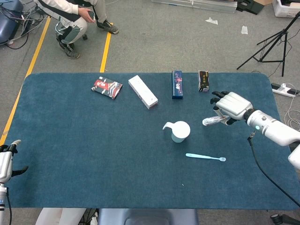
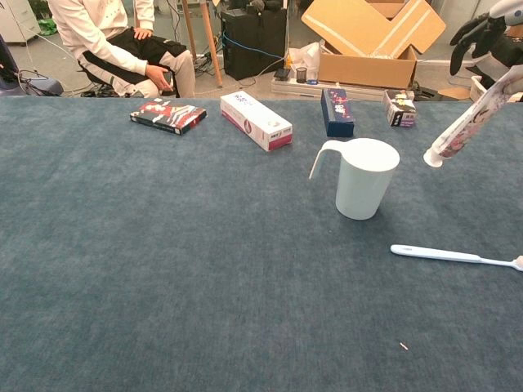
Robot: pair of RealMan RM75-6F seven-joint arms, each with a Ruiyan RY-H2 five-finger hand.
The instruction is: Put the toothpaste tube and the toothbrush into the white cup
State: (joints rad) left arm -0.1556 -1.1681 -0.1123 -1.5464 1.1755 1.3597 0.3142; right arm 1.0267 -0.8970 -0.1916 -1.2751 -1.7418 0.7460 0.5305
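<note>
My right hand (image 1: 230, 107) (image 2: 494, 41) holds the toothpaste tube (image 1: 213, 120) (image 2: 463, 126) in the air to the right of the white cup (image 1: 180, 131) (image 2: 364, 178). The tube slants with its cap end down and toward the cup, clear of the table. The cup stands upright mid-table with its handle to the left. A light blue toothbrush (image 1: 205, 157) (image 2: 454, 256) lies flat on the cloth in front of the cup, to its right. My left hand (image 1: 6, 161) hangs by the table's near left edge, holding nothing, fingers apart.
Along the far side of the blue table (image 1: 84, 140) lie a red-and-black box (image 1: 107, 88), a white box (image 1: 143, 91), a dark blue box (image 1: 176, 84) and a small dark box (image 1: 203, 80). A person sits on a low wheeled seat beyond the table. A tripod stands at the far right.
</note>
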